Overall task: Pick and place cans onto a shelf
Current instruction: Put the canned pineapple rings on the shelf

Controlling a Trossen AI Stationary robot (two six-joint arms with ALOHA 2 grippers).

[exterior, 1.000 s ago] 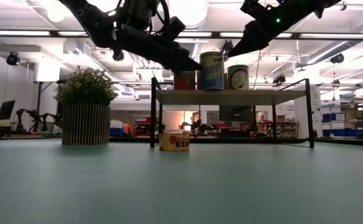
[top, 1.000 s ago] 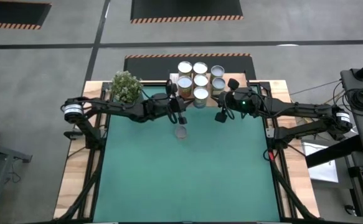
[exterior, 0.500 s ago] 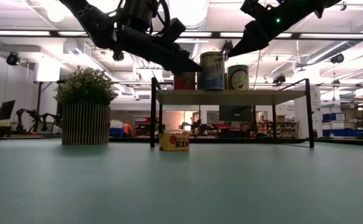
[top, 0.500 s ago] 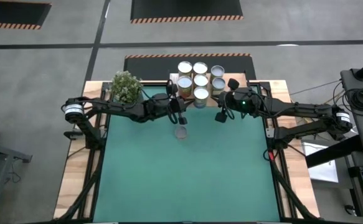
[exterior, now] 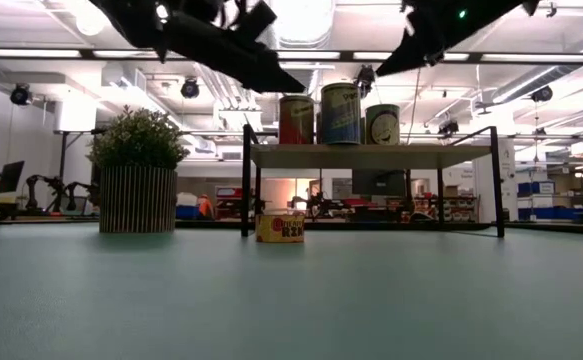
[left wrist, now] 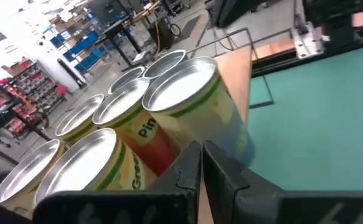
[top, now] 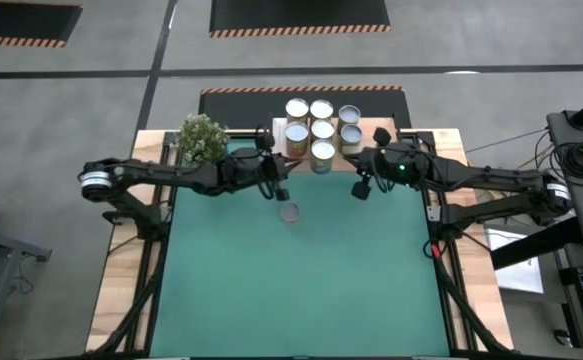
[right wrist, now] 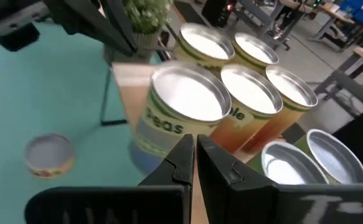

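I've raised my left pincer [top: 280,192] slightly at the shelf [top: 279,133]; both pincers clenched, empty. One low can [top: 290,212] remains on the tabletop [top: 301,290], likely next.

I count 7 cans [top: 321,128] standing upright on the shelf [exterior: 371,156], grouped close together at the far middle of the table, their silvery round tops facing up. The shelf is a light wooden board on thin black legs. 1 more can [top: 289,212], short and squat with an orange and yellow side, sits upright on the green mat, nearer than the shelf and just left of its middle.
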